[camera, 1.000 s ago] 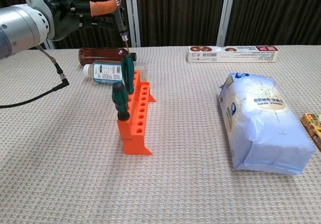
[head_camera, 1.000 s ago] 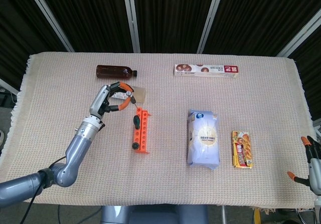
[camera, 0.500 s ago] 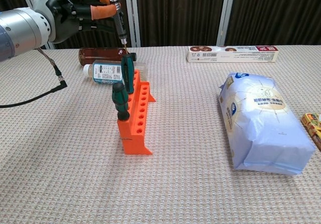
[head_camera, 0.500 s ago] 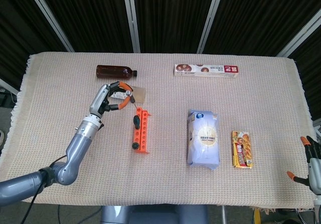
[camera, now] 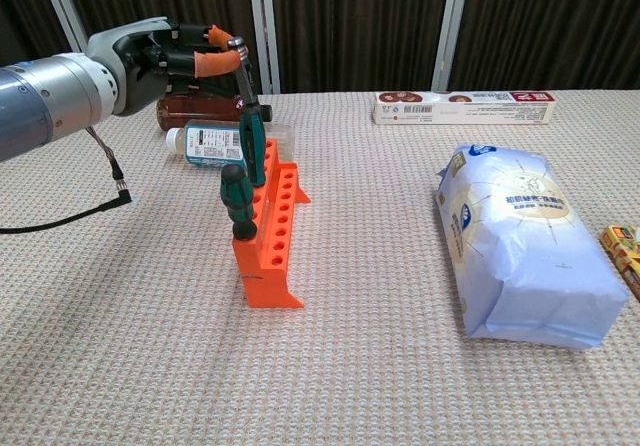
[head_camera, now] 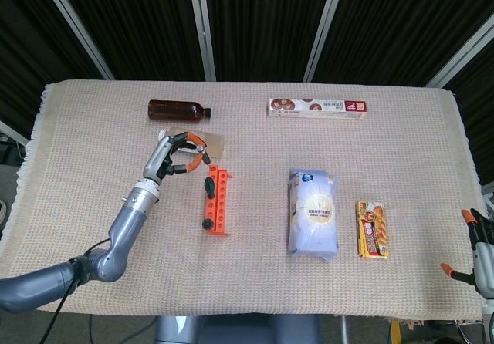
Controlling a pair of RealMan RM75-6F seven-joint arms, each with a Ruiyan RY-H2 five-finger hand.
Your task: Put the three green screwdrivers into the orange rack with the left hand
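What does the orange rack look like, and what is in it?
The orange rack is a long, narrow block that looks like plastic, with a row of round holes along its top and small feet at its ends. It stands upright on the woven tablecloth, left of the white bag. Two green screwdrivers stand in it, one at the near end, one near the middle; the holes between are empty. The left hand hovers above its far end.
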